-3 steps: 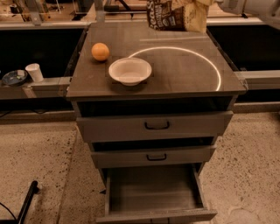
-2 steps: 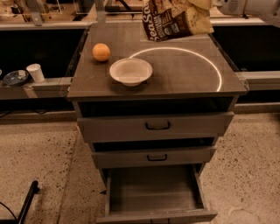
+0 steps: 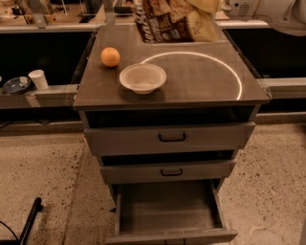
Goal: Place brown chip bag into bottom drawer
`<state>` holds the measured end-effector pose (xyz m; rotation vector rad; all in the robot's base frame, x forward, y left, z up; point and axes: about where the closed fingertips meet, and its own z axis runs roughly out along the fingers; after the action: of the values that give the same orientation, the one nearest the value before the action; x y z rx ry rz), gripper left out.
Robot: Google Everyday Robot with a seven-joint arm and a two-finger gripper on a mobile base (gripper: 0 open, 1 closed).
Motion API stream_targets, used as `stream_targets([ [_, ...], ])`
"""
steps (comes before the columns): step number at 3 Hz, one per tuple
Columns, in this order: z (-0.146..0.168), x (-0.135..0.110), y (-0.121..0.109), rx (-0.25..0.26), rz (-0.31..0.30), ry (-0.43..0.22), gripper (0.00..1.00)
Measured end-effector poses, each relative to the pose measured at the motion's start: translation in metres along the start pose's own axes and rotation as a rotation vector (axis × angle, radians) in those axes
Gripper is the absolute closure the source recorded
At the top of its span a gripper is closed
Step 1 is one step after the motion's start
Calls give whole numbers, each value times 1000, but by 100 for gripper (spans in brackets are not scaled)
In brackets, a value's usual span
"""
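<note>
brown chip bag [image 3: 165, 21] up over the tabletop's [image 3: 201, 81] far edge; pincer [image 3: 214, 4] at the bag's top, grip impossible to tell; bottom drawer [image 3: 167, 213] open; orange [image 3: 110, 57] beside bowl [image 3: 143, 78]

A speckled tan floor [image 3: 43, 162] is seen across the lower frame. A grey cabinet [image 3: 191, 81] is set at centre, its top marked by a bright arc of light [image 3: 237, 79]. The gripper is cut off beyond the upper edge.

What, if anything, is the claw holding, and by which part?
Seemingly the brown chip bag, by its upper end; the claw is out of view above the top edge, hiding the hold.
</note>
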<state>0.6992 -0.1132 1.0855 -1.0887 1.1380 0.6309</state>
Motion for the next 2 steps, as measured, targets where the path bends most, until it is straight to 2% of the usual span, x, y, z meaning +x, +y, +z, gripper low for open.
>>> stream_targets([
  [1, 32, -62, 78, -276, -97, -232, 100],
  [2, 32, -86, 139, -457, -191, -334, 100],
])
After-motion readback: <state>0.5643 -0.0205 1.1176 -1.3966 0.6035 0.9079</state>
